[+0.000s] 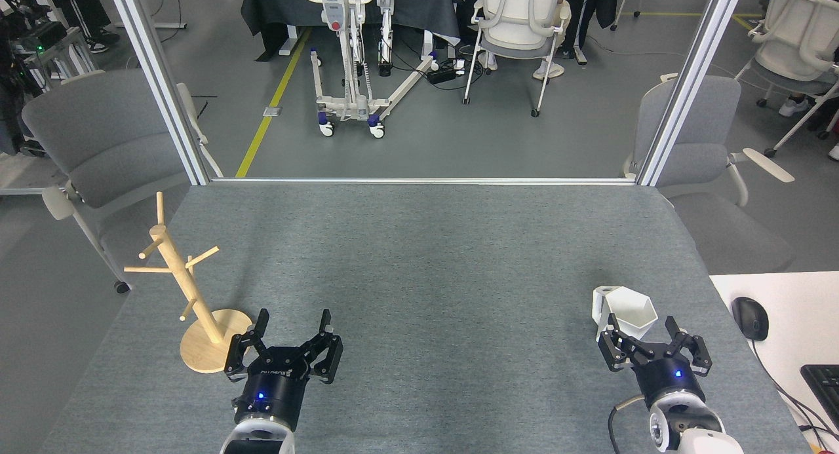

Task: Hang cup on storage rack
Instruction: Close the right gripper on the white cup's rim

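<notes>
The white faceted cup [626,308] stands upright on the grey table at the right, its small handle turned to the left. My right gripper [642,324] is open, its two fingers reaching up on either side of the cup's near lower wall; contact cannot be told. The wooden storage rack [180,276] stands on its round base near the table's left edge, all its pegs bare. Just right of that base, my left gripper [293,319] is open and holds nothing.
The grey felt table [419,257] has a metal frame post at each far corner. Grey chairs [98,146] flank both sides. A white desk with a black mouse [750,317] and a keyboard [824,382] adjoins the right edge.
</notes>
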You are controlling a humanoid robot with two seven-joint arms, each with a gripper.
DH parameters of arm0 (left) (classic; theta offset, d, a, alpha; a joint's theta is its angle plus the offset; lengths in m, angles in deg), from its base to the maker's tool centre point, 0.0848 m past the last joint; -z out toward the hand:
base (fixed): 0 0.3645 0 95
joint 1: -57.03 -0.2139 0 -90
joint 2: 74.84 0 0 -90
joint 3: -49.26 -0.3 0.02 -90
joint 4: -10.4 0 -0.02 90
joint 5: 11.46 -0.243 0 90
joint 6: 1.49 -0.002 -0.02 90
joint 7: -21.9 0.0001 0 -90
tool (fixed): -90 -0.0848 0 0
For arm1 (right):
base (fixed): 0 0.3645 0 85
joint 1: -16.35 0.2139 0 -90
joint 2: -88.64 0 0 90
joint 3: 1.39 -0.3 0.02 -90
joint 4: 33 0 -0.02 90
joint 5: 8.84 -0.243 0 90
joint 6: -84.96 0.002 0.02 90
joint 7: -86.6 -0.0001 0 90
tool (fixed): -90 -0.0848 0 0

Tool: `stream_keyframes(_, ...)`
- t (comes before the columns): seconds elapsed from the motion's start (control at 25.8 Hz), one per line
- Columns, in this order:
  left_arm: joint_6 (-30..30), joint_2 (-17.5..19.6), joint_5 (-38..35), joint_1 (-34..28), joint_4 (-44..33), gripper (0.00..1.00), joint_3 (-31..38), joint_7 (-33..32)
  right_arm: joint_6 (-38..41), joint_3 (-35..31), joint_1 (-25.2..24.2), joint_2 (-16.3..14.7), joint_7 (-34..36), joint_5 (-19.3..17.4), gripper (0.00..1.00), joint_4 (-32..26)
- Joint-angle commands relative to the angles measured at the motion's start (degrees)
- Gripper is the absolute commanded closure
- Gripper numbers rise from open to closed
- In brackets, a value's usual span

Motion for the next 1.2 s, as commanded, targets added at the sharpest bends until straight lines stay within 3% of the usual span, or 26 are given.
stream_keyframes(0.0, 0.0, 0.0, 0.0, 0.1, 0.3, 0.00, 0.0, 0.1, 0.2, 0.3, 0.3, -0.2, 0.0, 0.1, 0.00, 0.3)
stream_keyframes(1.16, 0.0, 0.0, 0.0, 0.5, 1.2, 0.00, 0.0, 0.1, -0.2, 1.1, 6.3, 0.2, 2.0, 1.2, 0.00, 9.1)
